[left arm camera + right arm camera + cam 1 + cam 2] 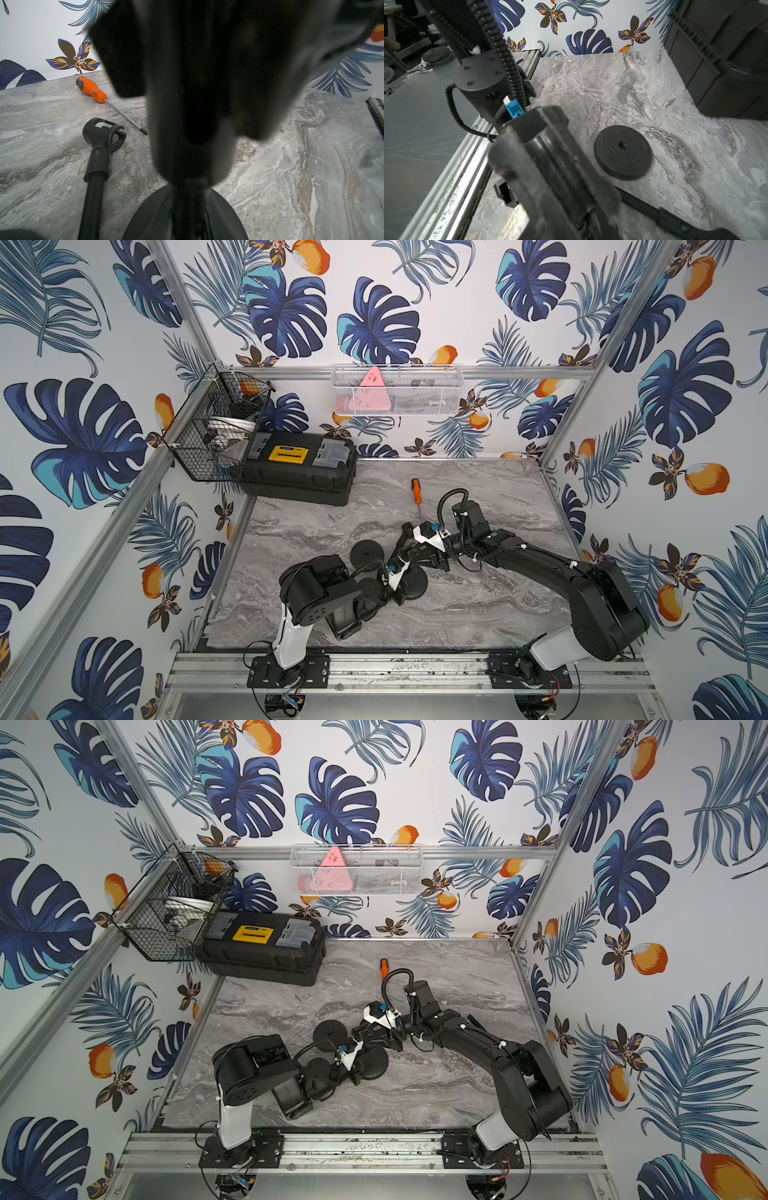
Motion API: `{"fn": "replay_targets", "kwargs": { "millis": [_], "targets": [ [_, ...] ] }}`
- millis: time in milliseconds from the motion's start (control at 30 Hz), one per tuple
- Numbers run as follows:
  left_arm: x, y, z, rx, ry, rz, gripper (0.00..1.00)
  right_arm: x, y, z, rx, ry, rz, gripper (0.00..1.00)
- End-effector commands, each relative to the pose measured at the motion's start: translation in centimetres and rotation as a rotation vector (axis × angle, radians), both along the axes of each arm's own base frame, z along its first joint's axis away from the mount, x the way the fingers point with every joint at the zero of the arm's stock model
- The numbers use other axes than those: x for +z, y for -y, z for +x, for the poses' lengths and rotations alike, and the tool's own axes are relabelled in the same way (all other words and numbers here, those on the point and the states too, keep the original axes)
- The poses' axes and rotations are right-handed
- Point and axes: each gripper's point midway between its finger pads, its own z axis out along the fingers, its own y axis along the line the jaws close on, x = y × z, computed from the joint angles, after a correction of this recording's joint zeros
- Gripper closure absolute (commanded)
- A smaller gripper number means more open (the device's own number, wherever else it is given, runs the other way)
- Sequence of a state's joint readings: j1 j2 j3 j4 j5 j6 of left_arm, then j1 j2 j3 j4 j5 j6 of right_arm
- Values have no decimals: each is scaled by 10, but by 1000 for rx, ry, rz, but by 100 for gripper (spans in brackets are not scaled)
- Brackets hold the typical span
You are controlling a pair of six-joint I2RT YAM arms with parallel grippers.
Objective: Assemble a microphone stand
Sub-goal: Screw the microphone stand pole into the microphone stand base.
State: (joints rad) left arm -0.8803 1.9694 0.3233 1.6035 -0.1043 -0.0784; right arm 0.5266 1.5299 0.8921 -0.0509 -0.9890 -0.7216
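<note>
Grey marble worktop: left fingers are slightly apart, low over a black base disc; whether they pinch it I cannot tell. Right fingers sit just beyond them, spread or closed not readable. The black pole with its microphone clip lies flat beside both sets of fingers, a second disc lies near but apart from the pole, and an orange screwdriver lies past the clip.

Toolbox in far-left corner
</note>
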Motion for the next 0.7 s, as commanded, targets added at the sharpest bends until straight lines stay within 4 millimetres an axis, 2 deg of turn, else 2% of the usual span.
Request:
{"fn": "replay_targets", "kwargs": {
  "millis": [0,167,367,567,667],
  "targets": [
    [-19,-4,-2,6,-51,48,77,-8,4,-21,53,-101,-10,83],
    [-18,-7,-1,20,-52,47,71,-17,7,-21,19,-89,-23,100],
    [-7,-18,-2,57,-44,28,56,-26,11,-19,-72,-74,-7,100],
    [2,-20,-4,59,-34,7,57,-33,13,-7,-268,-53,-18,100],
    [3,-20,-4,59,-33,4,59,-36,14,-7,-356,-57,-19,100]
  ]
}}
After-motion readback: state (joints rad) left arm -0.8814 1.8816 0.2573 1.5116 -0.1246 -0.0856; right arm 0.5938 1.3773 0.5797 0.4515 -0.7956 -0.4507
